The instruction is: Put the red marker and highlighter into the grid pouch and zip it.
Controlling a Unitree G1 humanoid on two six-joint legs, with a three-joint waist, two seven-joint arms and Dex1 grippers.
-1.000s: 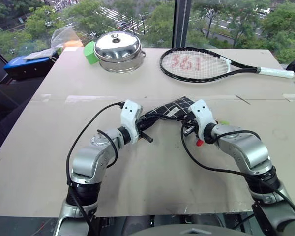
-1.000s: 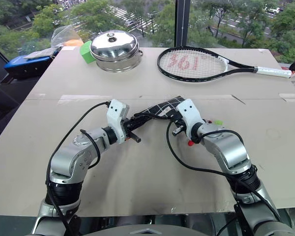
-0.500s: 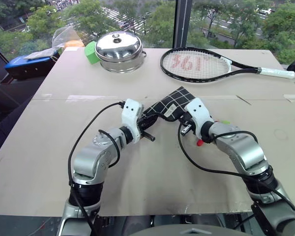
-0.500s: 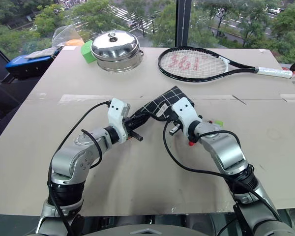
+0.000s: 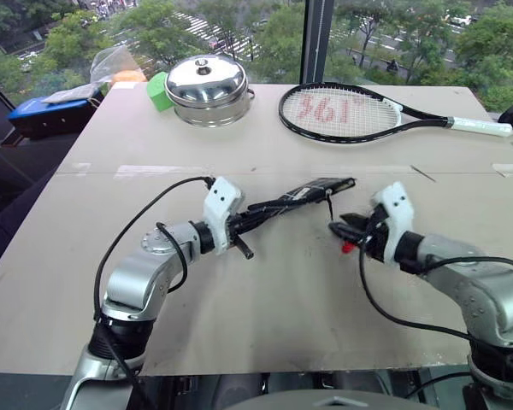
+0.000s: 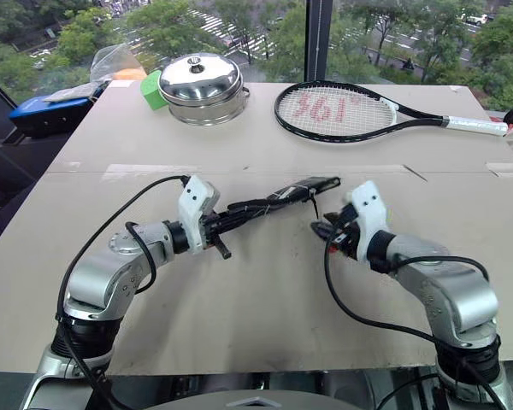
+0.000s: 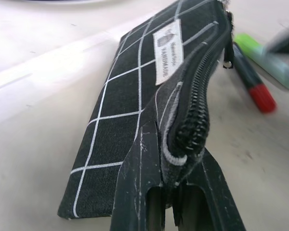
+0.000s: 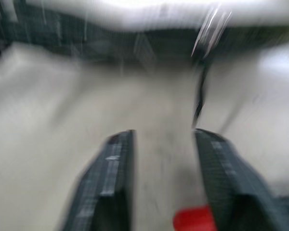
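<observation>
Our left gripper [image 7: 169, 202] has its jaws clamped on the near-left end of the grid pouch [image 7: 135, 106], whose long axis runs away to the far right, zipper edge uppermost. Our right gripper [image 8: 161, 187] has its jaws spread, holding nothing. The red marker [image 7: 250, 82] and highlighter [image 7: 267, 60] lie side by side on the table [image 5: 282, 290] just right of the pouch.

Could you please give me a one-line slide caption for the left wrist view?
Left tool pinching the zipper edge of the grid pouch, with the red marker and highlighter lying on the table beside it.
</observation>
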